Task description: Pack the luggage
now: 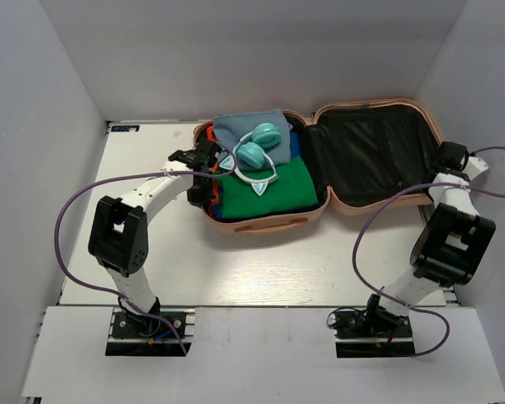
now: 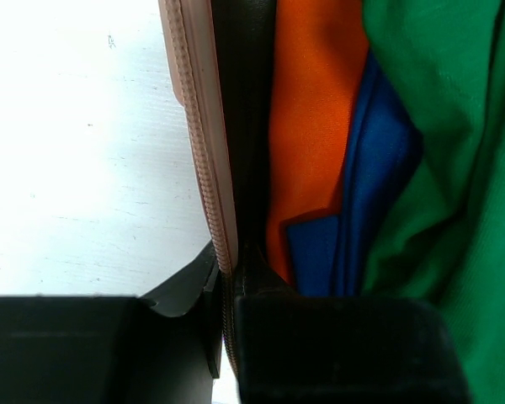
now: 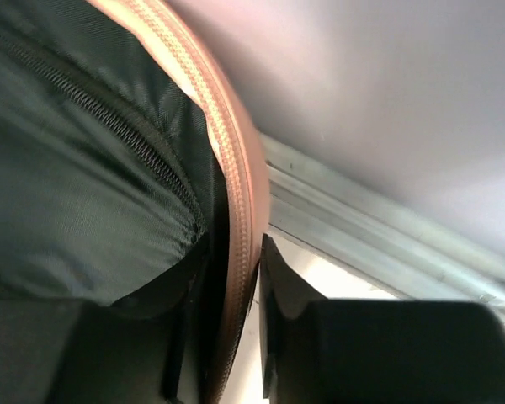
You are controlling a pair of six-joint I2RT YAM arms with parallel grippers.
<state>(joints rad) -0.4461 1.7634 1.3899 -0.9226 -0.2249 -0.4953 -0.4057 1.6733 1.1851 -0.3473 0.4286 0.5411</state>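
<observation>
The luggage point(image 1: 265, 225) lies open on the table, a pale pink clamshell. Its left half holds folded clothes: green point(image 1: 273, 189), grey-blue point(image 1: 240, 126), with blue point(image 2: 379, 168) and orange point(image 2: 311, 109) beneath. Teal headphones point(image 1: 257, 151) rest on top. The black-lined lid point(image 1: 366, 151) lies flat to the right. My left gripper point(image 1: 207, 175) point(image 2: 227, 261) is shut on the left half's pink zipper rim point(image 2: 202, 126). At the lid's far right edge, my right gripper point(image 1: 444, 162) point(image 3: 236, 252) is slightly open around the lid's rim point(image 3: 227, 143), one finger inside against the lining point(image 3: 67, 168).
White walls box in the table on three sides; the right wall point(image 1: 488, 101) stands close to my right gripper. A metal rail point(image 3: 362, 227) runs along the table edge just beyond the lid. Purple cables point(image 1: 67, 210) loop off both arms.
</observation>
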